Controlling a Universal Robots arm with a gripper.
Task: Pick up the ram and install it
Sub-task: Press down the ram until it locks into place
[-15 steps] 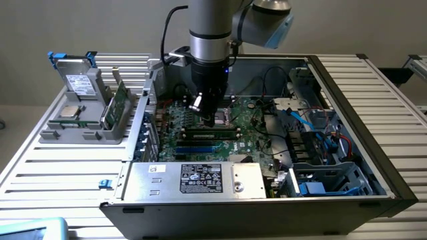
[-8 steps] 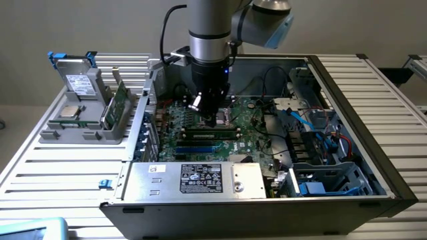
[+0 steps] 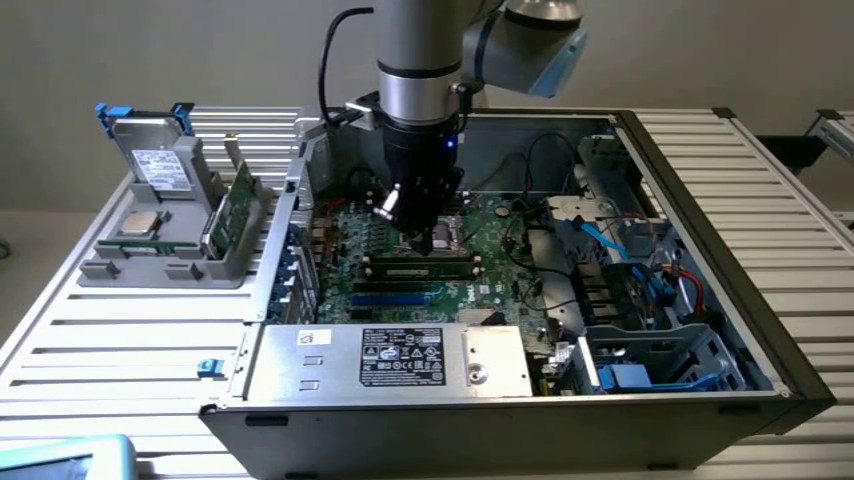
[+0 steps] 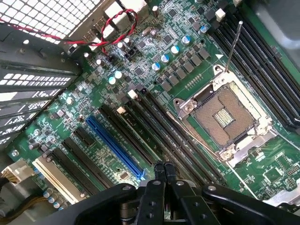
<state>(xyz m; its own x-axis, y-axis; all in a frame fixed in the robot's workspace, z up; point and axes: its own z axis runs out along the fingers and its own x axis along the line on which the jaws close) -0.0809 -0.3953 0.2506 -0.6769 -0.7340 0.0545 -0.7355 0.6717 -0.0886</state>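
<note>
In the exterior view the ram point(image 3: 424, 266), a long thin green stick with dark chips, lies along a memory slot on the motherboard point(image 3: 501, 235) inside the open computer case. My gripper point(image 3: 434, 247) reaches straight down into the case, its tip just above the middle of the ram; I cannot tell if it touches. In the wrist view my gripper point(image 4: 163, 168) is shut, the two black fingertips pressed together with nothing between them, over the row of long black slots point(image 4: 154, 122) beside the bare CPU socket point(image 4: 225, 117).
A grey parts holder point(image 3: 167, 225) with a broader green card point(image 3: 238, 210) stands outside the case on the exterior view's left. The silver power supply point(image 3: 387, 358) fills the near side, with cables and a drive cage point(image 3: 654, 355) on the right. A blue slot point(image 4: 115, 147) runs beside the black ones.
</note>
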